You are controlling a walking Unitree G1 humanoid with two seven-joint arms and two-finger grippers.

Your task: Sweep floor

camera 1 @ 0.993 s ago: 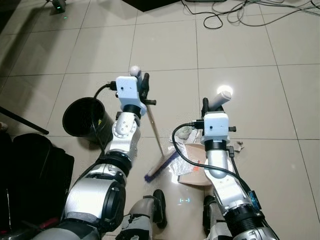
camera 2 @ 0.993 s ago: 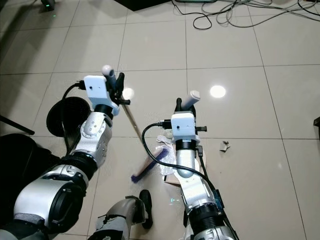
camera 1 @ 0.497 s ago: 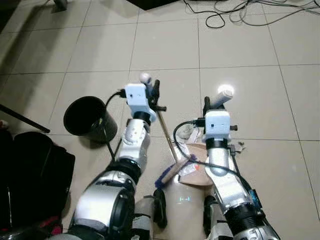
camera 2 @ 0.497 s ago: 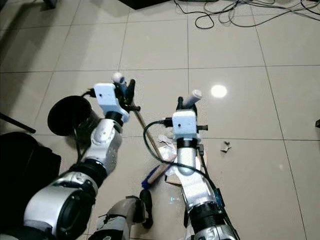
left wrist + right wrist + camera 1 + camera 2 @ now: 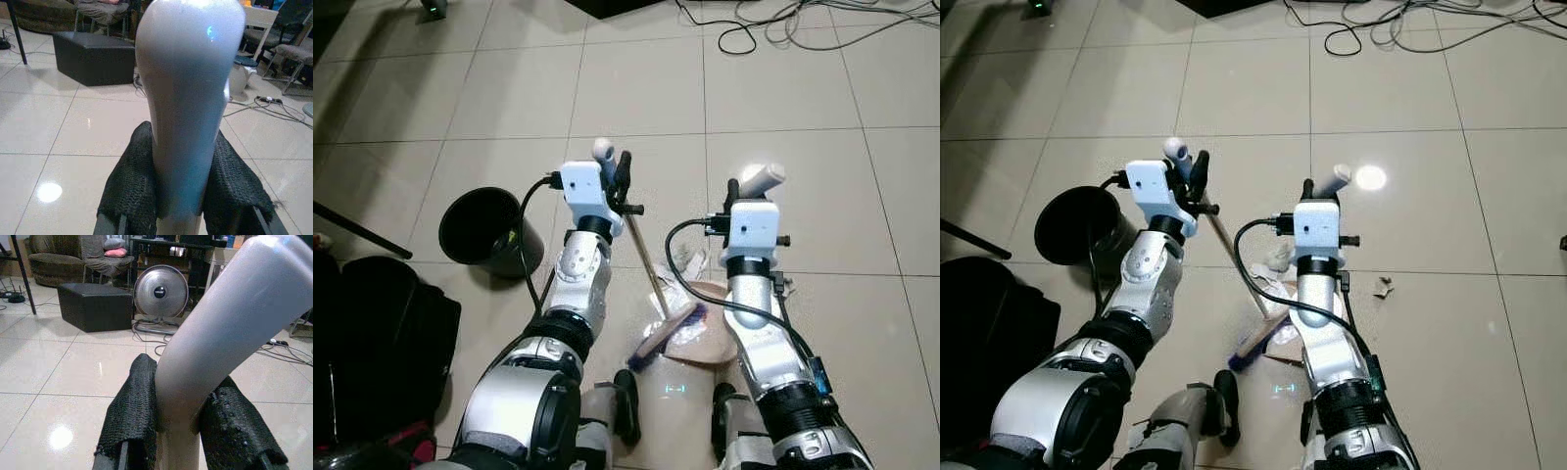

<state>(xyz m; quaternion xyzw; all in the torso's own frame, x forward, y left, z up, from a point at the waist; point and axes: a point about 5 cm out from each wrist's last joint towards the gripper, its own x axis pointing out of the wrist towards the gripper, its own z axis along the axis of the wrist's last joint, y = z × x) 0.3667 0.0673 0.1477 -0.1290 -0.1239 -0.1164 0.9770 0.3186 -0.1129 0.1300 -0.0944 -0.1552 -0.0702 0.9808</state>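
Observation:
My left gripper is shut on the white top of a broom handle. The thin wooden stick slants down to the blue-bristled brush head, which rests at the near edge of a tan dustpan on the tiles. My right gripper is shut on the dustpan's bent white handle. Crumpled white paper lies on the floor between the two arms, just beyond the dustpan. A small paper scrap sits to the right of my right arm.
A black bin stands open on the floor to the left of my left arm. A black bag and a dark pole lie at the far left. Cables trail across the tiles at the top.
My left gripper has moved right, dragging the brush head across the floor to the dustpan. My right gripper and the dustpan handle have shifted slightly right.

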